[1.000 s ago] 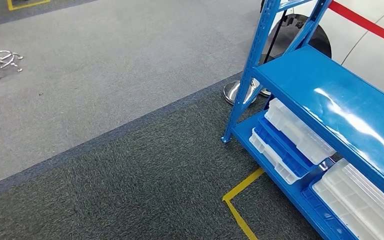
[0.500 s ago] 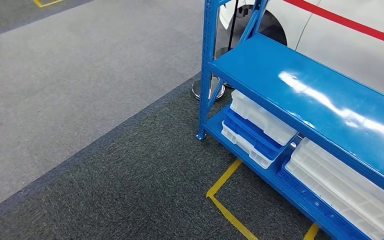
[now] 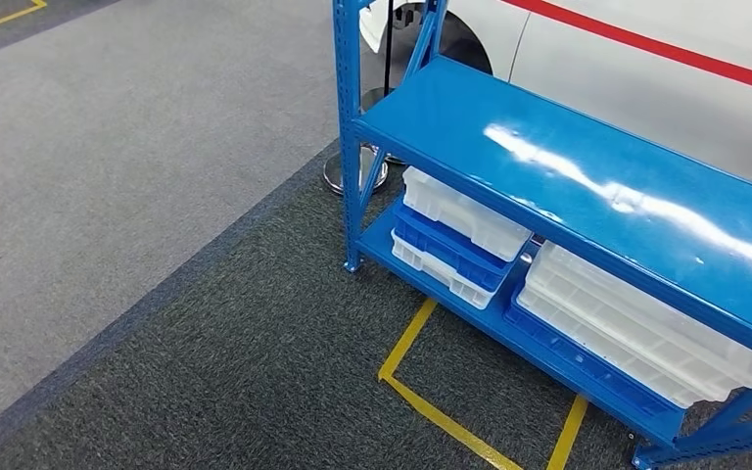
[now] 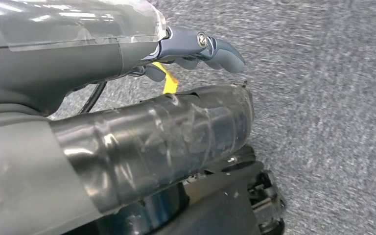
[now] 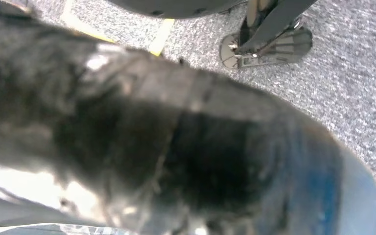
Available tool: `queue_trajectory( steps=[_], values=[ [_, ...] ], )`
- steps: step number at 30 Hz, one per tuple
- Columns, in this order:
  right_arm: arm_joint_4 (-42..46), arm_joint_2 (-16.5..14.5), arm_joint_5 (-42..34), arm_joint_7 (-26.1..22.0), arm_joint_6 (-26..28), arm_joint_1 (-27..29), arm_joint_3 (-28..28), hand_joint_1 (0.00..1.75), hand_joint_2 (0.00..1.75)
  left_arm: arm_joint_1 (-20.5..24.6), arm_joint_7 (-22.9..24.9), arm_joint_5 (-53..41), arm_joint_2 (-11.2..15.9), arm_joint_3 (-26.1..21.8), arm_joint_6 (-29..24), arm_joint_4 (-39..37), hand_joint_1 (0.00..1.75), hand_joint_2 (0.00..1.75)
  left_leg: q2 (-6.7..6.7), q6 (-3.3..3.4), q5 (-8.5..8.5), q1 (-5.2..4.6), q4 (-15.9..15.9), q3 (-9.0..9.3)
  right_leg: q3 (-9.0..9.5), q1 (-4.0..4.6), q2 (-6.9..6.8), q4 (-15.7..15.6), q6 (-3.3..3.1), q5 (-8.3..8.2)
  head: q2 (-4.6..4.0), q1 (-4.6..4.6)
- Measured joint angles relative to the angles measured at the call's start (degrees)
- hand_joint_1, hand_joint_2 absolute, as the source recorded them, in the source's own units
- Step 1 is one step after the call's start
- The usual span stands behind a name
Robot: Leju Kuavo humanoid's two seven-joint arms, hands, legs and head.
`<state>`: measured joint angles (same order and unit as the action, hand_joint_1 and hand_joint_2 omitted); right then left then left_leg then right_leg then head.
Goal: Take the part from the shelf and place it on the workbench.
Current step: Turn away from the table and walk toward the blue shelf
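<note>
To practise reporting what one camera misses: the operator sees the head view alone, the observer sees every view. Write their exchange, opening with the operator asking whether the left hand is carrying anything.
Observer: No. In its wrist view the left hand holds nothing.
Operator: What lies under it? I see the blue shelf with white trays on its bottom level.
Observer: Grey carpet, with a strip of yellow tape just beyond the fingers.
Operator: And the right hand?
Observer: Its wrist view is too dark and blurred to tell whether it holds anything.
</note>
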<state>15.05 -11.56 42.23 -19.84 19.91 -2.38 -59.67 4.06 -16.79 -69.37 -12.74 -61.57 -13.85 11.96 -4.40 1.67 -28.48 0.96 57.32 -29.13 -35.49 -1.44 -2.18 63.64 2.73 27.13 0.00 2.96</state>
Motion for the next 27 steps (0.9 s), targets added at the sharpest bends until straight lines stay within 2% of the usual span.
queue_trajectory(
  steps=[1,2,4,5,7,9,11,13,14,15,16,17,18,19,21,22,23,25,26,27],
  values=[
    [-0.01,0.02,0.05,0.02,-0.01,-0.08,0.0,0.0,0.0,0.01,0.03,-0.01,0.0,0.0,-0.01,0.0,0.0,0.0,-0.44,-0.4,-0.32,-0.11,0.13,0.17,1.39,0.16,-0.8,-2.77,-0.35,-0.84,0.0,-0.04],
    [-0.01,0.02,0.11,0.03,-0.01,-0.11,0.0,0.0,0.0,0.07,0.08,-0.02,0.0,0.0,-0.03,0.0,0.0,0.0,-0.86,-0.78,-0.58,-0.25,0.2,0.32,2.04,0.37,-1.27,-4.13,-0.8,-0.96,0.0,-0.08],
    [-0.02,0.03,0.18,0.08,-0.01,-0.04,-0.01,0.0,0.0,0.29,0.15,-0.04,0.0,0.0,-0.04,0.0,0.0,0.0,-1.71,-1.44,-0.87,-0.33,0.11,0.84,1.97,0.62,-0.42,-4.32,-1.81,-0.72,0.0,-0.16],
    [-0.02,0.03,0.21,0.11,-0.01,0.05,-0.01,0.0,0.0,0.42,0.16,-0.04,0.0,0.0,-0.04,0.0,0.0,0.0,-1.58,-1.78,-1.14,-0.19,0.26,1.04,2.0,0.56,0.08,-4.43,-2.2,-0.75,0.0,-0.16],
    [-0.02,0.04,0.3,0.21,0.01,0.06,-0.02,0.0,0.0,0.47,0.12,-0.05,-0.01,0.0,-0.04,0.0,0.0,0.0,0.35,-2.3,-2.77,0.07,2.11,0.5,2.07,0.3,1.03,-4.7,-3.02,-0.95,0.0,-0.17],
    [-0.02,0.05,0.38,0.28,0.01,0.03,-0.02,0.0,0.0,0.44,0.09,-0.07,-0.02,0.0,-0.06,0.0,0.0,0.0,2.32,-2.44,-4.31,0.16,4.14,-0.4,2.06,0.21,1.42,-4.76,-3.42,-1.03,0.0,-0.2],
    [-0.02,0.06,0.41,0.31,0.01,0.01,-0.02,0.0,0.0,0.4,0.09,-0.07,-0.02,0.0,-0.06,0.0,0.0,0.0,2.6,-2.46,-4.79,0.17,4.93,-0.77,2.05,0.21,1.49,-4.76,-3.5,-1.03,0.0,-0.21],
    [-0.03,0.05,0.61,0.45,0.0,-0.02,-0.02,0.0,0.0,0.19,0.1,-0.07,-0.02,0.0,-0.06,0.0,0.0,0.0,3.29,-2.47,-7.12,0.17,10.95,-3.79,2.02,0.36,2.51,-4.73,-3.64,-1.02,0.0,-0.2],
    [-0.05,0.04,0.76,0.61,-0.01,-0.01,-0.02,0.0,0.0,0.07,0.1,-0.07,-0.02,0.0,-0.08,0.0,0.0,0.0,3.81,-2.29,-6.38,0.16,11.87,-4.62,2.1,0.49,3.78,-4.68,-3.68,-1.0,0.0,-0.19],
    [-0.07,0.03,0.93,0.78,-0.03,0.0,-0.02,0.0,0.0,-0.05,0.11,-0.07,-0.01,0.0,-0.09,0.0,0.0,0.0,4.81,-2.01,-4.91,0.16,11.33,-4.86,2.19,0.61,5.21,-4.62,-3.69,-0.99,0.0,-0.19],
    [-0.09,-0.02,1.07,0.92,-0.05,0.01,-0.02,0.0,0.0,-0.14,0.13,-0.07,0.01,0.0,-0.11,0.0,0.0,0.0,6.31,-1.64,-2.63,0.16,8.21,-3.95,2.23,0.74,6.47,-4.49,-3.57,-0.95,0.0,-0.17],
    [-0.11,-0.07,1.13,1.03,-0.07,-0.03,-0.02,0.0,0.0,-0.15,0.14,-0.07,0.03,0.0,-0.13,0.0,0.0,0.0,7.64,-1.35,-0.28,0.18,3.8,-2.36,2.17,0.79,7.57,-4.35,-3.34,-0.94,0.0,-0.17],
    [-0.13,-0.12,1.17,1.08,-0.09,-0.07,-0.02,0.0,0.0,-0.14,0.15,-0.07,0.04,0.0,-0.13,0.0,0.0,0.0,8.67,-1.2,0.19,0.15,1.92,-1.73,1.98,0.76,8.18,-4.27,-3.0,-0.97,0.0,-0.15],
    [-0.15,-0.16,1.18,1.11,-0.1,-0.08,-0.02,0.0,0.0,-0.09,0.15,-0.08,0.04,0.0,-0.14,0.0,0.0,0.0,9.04,-1.11,0.05,0.06,1.31,-1.59,1.77,0.73,8.76,-4.26,-2.59,-1.06,0.0,-0.15],
    [-0.19,-0.17,1.21,1.14,-0.1,0.08,-0.02,0.0,0.0,0.04,0.16,-0.07,0.02,-0.01,-0.14,0.0,0.0,0.0,7.8,-0.69,0.34,0.05,0.82,-1.31,1.51,0.5,9.64,-4.32,-1.79,-1.25,0.0,-0.16],
    [-0.21,-0.17,1.24,1.15,-0.1,0.19,-0.02,0.0,0.0,0.08,0.16,-0.05,-0.01,-0.01,-0.14,0.0,0.0,0.0,7.08,-0.31,0.6,0.14,0.47,-1.11,1.24,0.54,8.94,-3.8,-1.53,-0.88,0.0,-0.09],
    [-0.23,-0.16,1.27,1.16,-0.13,0.24,-0.02,0.0,0.0,0.05,0.16,-0.04,-0.04,-0.02,-0.14,0.0,0.0,0.0,6.27,0.09,0.84,0.25,0.13,-0.93,0.51,0.6,7.62,-2.3,-1.31,0.15,0.0,0.03],
    [-0.26,-0.16,1.45,1.23,-0.22,0.18,-0.02,0.0,0.0,-0.06,0.16,-0.05,-0.1,-0.02,-0.15,0.0,0.0,0.0,4.65,0.57,1.0,0.23,-0.18,-0.86,-2.5,0.69,4.25,3.86,-0.98,3.71,-0.01,0.24],
    [-0.28,-0.16,1.55,1.27,-0.3,0.14,-0.02,0.0,0.0,-0.16,0.16,-0.07,-0.11,-0.02,-0.15,0.0,0.0,0.0,3.76,0.62,0.94,0.15,-0.17,-0.87,-4.36,0.62,3.38,7.56,-0.78,5.38,-0.01,0.27],
    [-0.29,-0.16,1.67,1.31,-0.39,0.13,-0.02,0.0,0.0,-0.22,0.16,-0.06,-0.12,-0.02,-0.16,0.0,0.0,0.0,2.88,0.6,0.84,0.1,-0.15,-0.85,-5.66,0.51,2.94,10.21,-0.6,6.18,-0.01,0.27]
  ],
)
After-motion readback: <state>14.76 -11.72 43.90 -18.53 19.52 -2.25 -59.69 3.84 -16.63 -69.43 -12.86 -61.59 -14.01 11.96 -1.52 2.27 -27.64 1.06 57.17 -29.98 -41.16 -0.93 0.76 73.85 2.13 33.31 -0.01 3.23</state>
